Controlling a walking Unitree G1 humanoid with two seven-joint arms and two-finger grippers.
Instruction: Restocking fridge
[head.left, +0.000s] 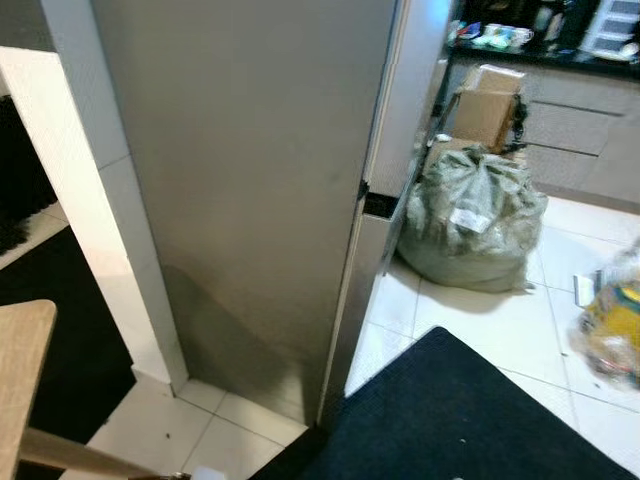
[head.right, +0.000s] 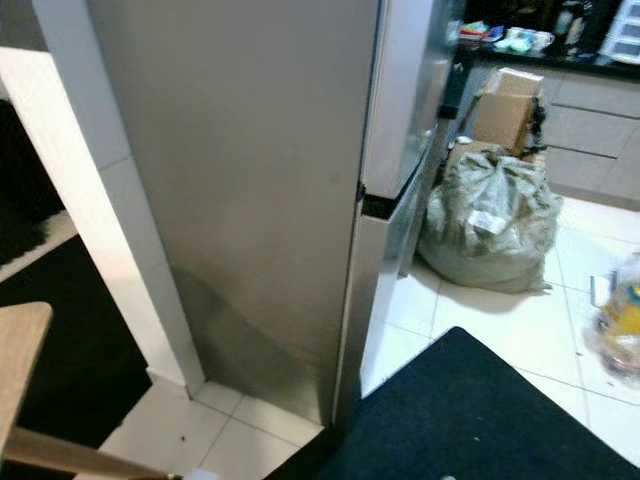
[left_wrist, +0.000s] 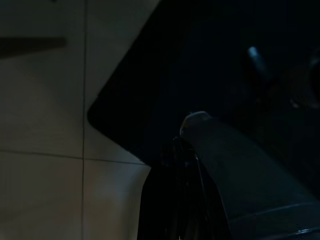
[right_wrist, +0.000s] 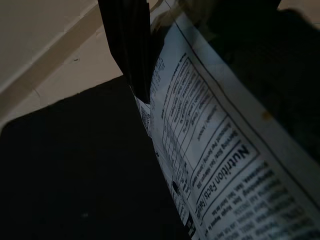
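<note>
right gripper (right_wrist: 142, 75) is clamped on a packet (right_wrist: 220, 165) hanging over the dark mat (right_wrist: 75, 175), so a loose pinch could drop it before the fridge (head.left: 250, 200), whose door looks closed.

A tall stainless-steel fridge (head.left: 250, 190) stands on the pale tiled floor, its broad side panel facing the camera and its doors shut — a dark seam splits upper door from lower along the front edge. A white package (right_wrist: 215, 150) printed with a "Nutrition Facts" panel hangs tilted above the dark mat — pressed against a black finger (right_wrist: 127, 45).
</note>
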